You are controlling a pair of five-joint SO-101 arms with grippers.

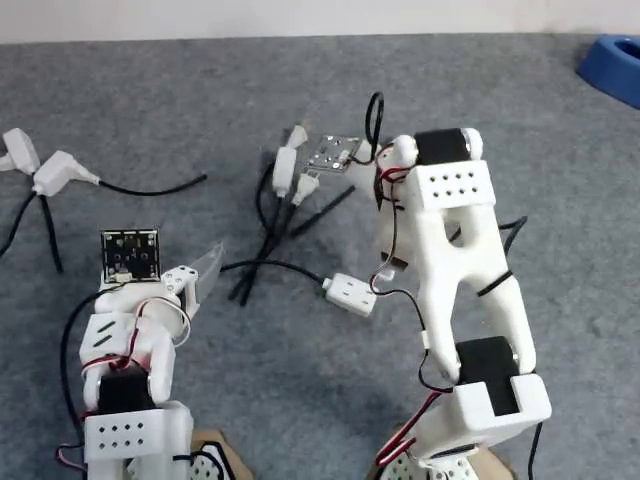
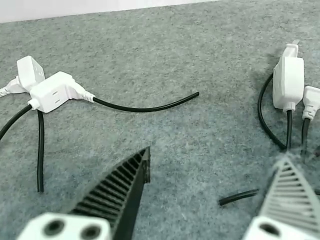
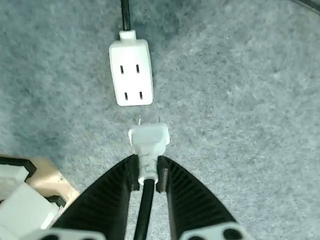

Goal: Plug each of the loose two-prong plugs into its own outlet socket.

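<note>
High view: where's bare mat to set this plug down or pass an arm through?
Bare mat lies between the left arm and right arm, on the near side of the outlet. Another free patch is right of the right arm, short of the blue dish. Crowded: the centre, where plugs and crossed cords pile up.

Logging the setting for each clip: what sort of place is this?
Probably a robotics test bench: a grey felt mat as work surface, with loose outlet blocks and short cords laid out.

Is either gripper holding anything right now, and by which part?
The right gripper holds a two-prong plug by its neck, just behind the body. The left gripper is open and holds nothing.
</note>
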